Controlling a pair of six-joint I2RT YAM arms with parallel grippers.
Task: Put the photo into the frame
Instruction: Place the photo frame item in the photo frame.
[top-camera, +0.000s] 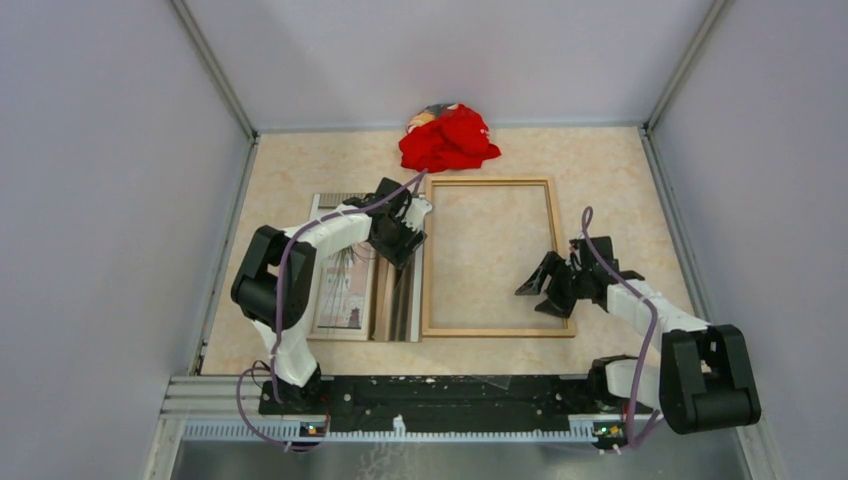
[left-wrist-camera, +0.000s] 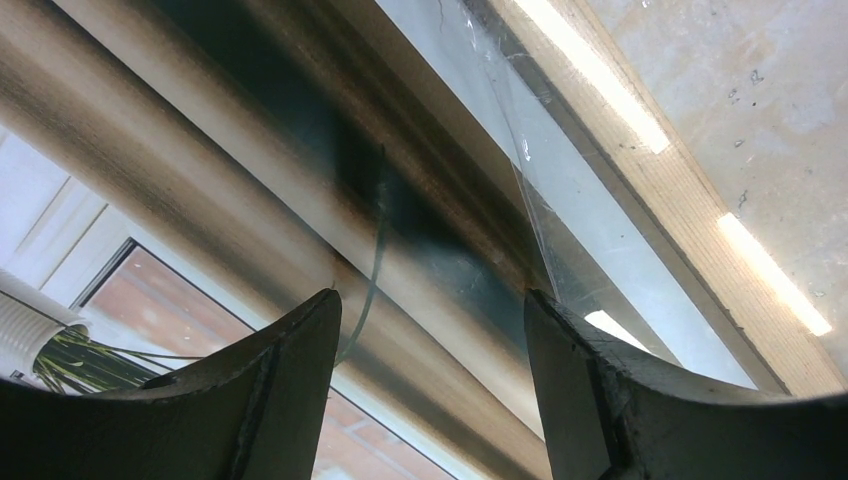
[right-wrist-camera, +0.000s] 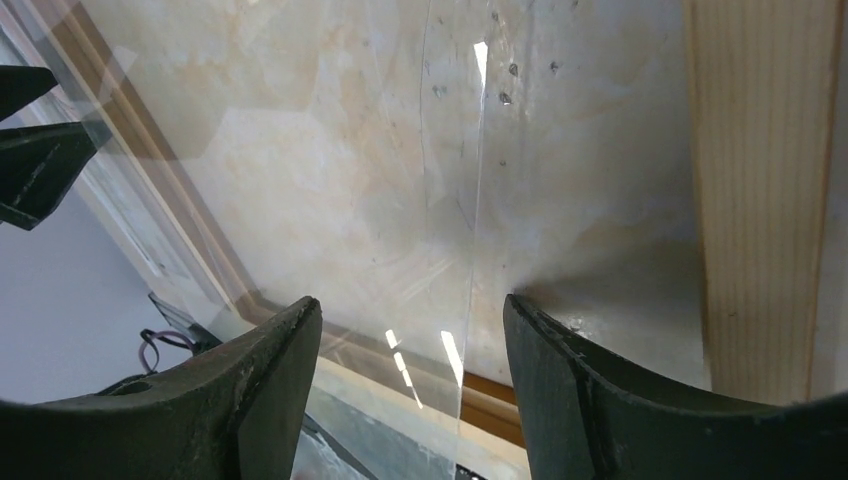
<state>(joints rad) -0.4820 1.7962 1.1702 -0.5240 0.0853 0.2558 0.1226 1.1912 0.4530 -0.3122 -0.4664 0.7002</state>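
The photo (top-camera: 345, 290), a print of a window with curtains and a plant, lies flat left of the frame (top-camera: 488, 185). My left gripper (top-camera: 403, 240) hovers open just over its right part; the left wrist view shows curtain folds (left-wrist-camera: 200, 200) between the spread fingers of the left gripper (left-wrist-camera: 430, 300), with nothing gripped, and the frame's left strip (left-wrist-camera: 640, 140) beyond. The right gripper (top-camera: 543, 290) is open over the frame's lower right. In the right wrist view a clear sheet's edge (right-wrist-camera: 476, 200) runs between the parted fingers of the right gripper (right-wrist-camera: 412, 300), beside the wooden strip (right-wrist-camera: 760, 200).
A crumpled red cloth (top-camera: 450, 138) lies at the back, just behind the frame's top strip. Grey enclosure walls (top-camera: 110, 220) close in the table on three sides. A clear sheet (left-wrist-camera: 600, 270) overlaps the photo's edge by the frame.
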